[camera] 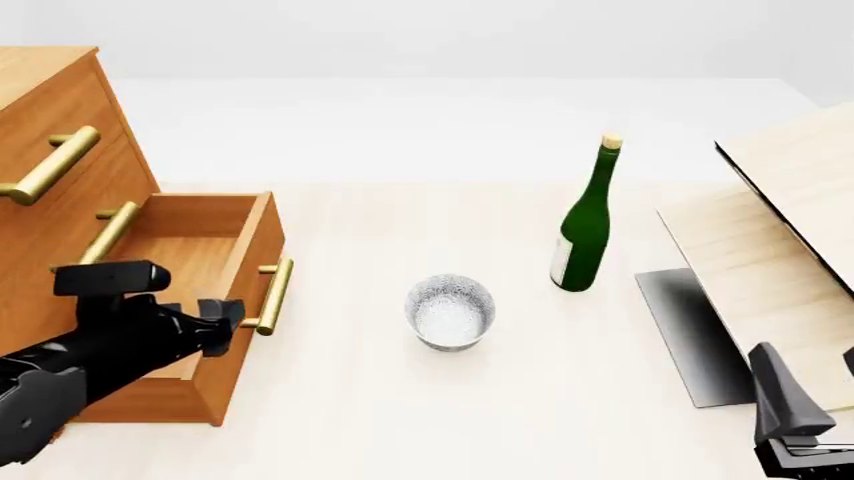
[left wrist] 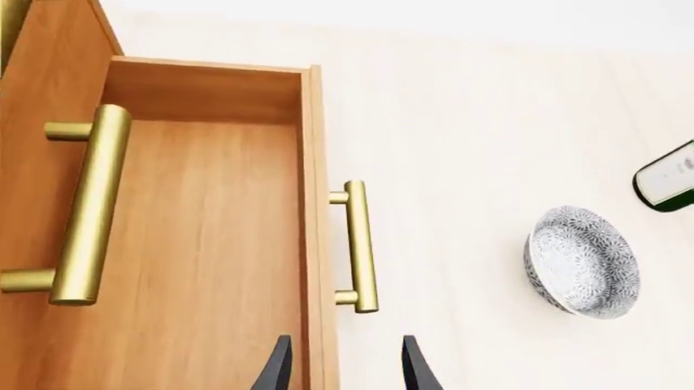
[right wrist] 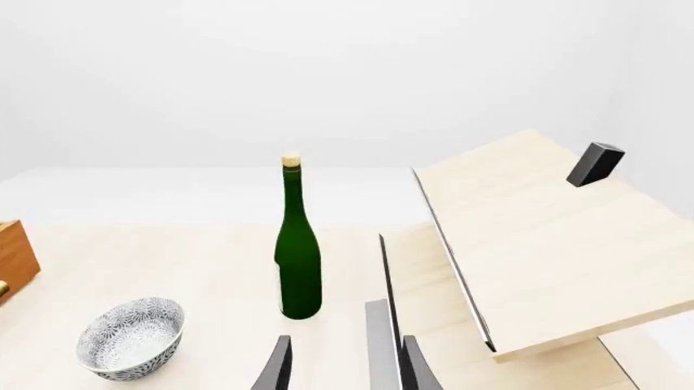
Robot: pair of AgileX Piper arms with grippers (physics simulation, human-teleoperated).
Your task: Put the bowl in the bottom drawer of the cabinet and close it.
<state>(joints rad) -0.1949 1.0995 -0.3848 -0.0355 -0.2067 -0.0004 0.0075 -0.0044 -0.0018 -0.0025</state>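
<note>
The cabinet (camera: 54, 130) stands at the table's left, and its bottom drawer (camera: 200, 250) is pulled out, showing a bare wooden floor (left wrist: 206, 244). The drawer's short brass handle (left wrist: 356, 246) lies just ahead of my left gripper (left wrist: 344, 374), which is open and holds nothing. In the front view this gripper (camera: 224, 322) hovers over the drawer's front edge. The speckled white bowl (camera: 451, 312) sits upright mid-table, right of the drawer, and shows as the bowl (left wrist: 583, 260) and the bowl (right wrist: 130, 337) in the wrist views. My right gripper (right wrist: 344, 374) is open, low at the near right (camera: 798, 412), far from the bowl.
A tall green bottle (camera: 585, 225) stands behind and right of the bowl. Pale wood boards (camera: 787, 190) lean over a dark grey plate (camera: 687, 335) at the right. A longer brass handle (left wrist: 87, 203) on the drawer above juts out over the open drawer.
</note>
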